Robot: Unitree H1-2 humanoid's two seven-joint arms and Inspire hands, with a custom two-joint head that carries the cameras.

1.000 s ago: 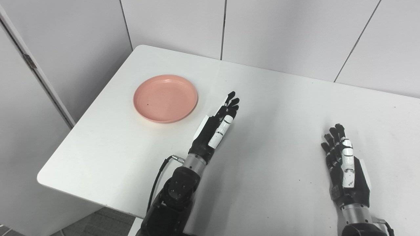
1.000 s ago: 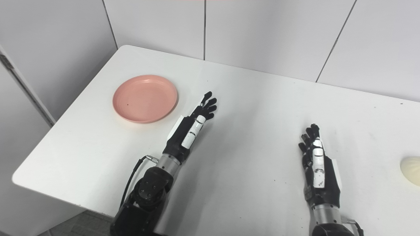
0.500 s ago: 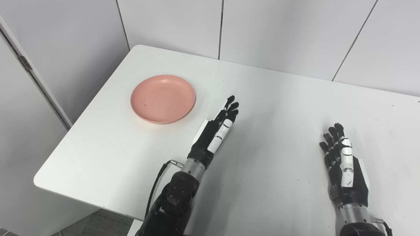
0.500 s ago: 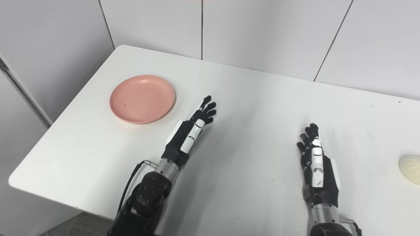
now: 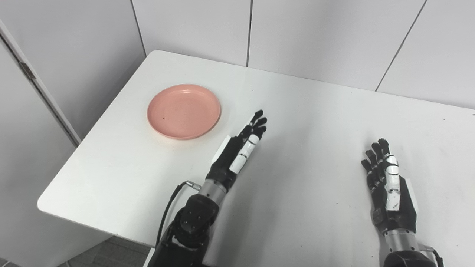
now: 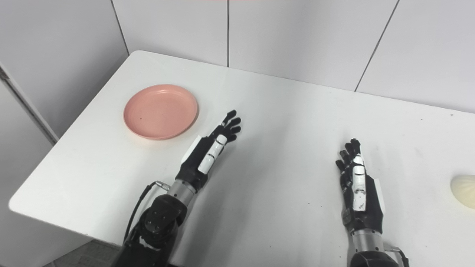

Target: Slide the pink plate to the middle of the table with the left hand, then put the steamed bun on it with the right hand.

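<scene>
The pink plate [image 5: 184, 110] lies empty on the white table [image 5: 304, 111] at its far left. My left hand [image 5: 237, 150] is open and empty, fingers stretched out, just to the right of and nearer than the plate, not touching it. My right hand [image 5: 387, 183] is open and empty over the table's right part. The pale steamed bun [image 6: 464, 191] lies at the far right, cut by the edge of the right eye view, and is out of the left eye view.
White wall panels [image 5: 315, 33] stand right behind the table. The table's left edge and near left corner [image 5: 46, 204] drop off to the floor. A black cable [image 5: 169, 211] hangs by my left wrist.
My left hand has drawn a little back and to the left, staying open. The camera has shifted slightly. The plate, the bun and my right hand have not moved.
</scene>
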